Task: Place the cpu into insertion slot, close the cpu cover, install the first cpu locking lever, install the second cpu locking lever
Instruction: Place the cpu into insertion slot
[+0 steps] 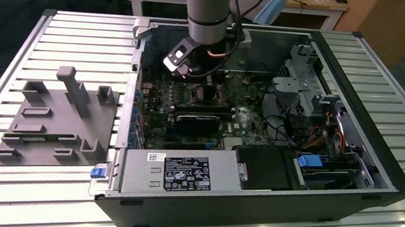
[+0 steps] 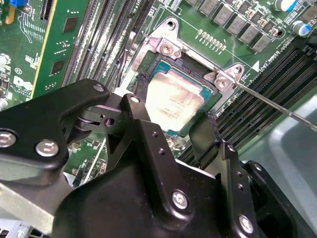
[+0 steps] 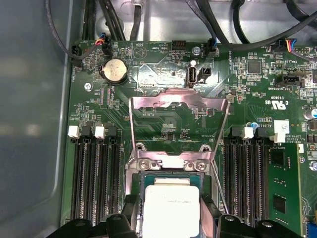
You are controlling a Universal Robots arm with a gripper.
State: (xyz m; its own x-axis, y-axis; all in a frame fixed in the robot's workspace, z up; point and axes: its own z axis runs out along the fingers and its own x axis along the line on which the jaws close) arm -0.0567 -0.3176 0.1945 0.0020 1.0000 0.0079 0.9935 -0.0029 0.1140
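Silver-grey square cpu (image 2: 176, 99) apparently in silver-rimmed insertion slot (image 2: 166, 48); black tool (image 2: 173, 110) astride, grip cannot tell. Silver-frame cpu cover (image 3: 163, 104) open; thin wire levers (image 2: 267, 101) undone.

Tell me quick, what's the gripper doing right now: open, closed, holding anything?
Gripper: open astride the cpu, holding nothing, with the cpu down in the insertion slot.

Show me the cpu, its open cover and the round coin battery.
cpu (image 3: 171, 208): first wrist view, middle of its silver top.
cpu cover (image 3: 163, 104): first wrist view, frame bar farthest from the socket.
coin battery (image 3: 115, 70): first wrist view, centre of its face.
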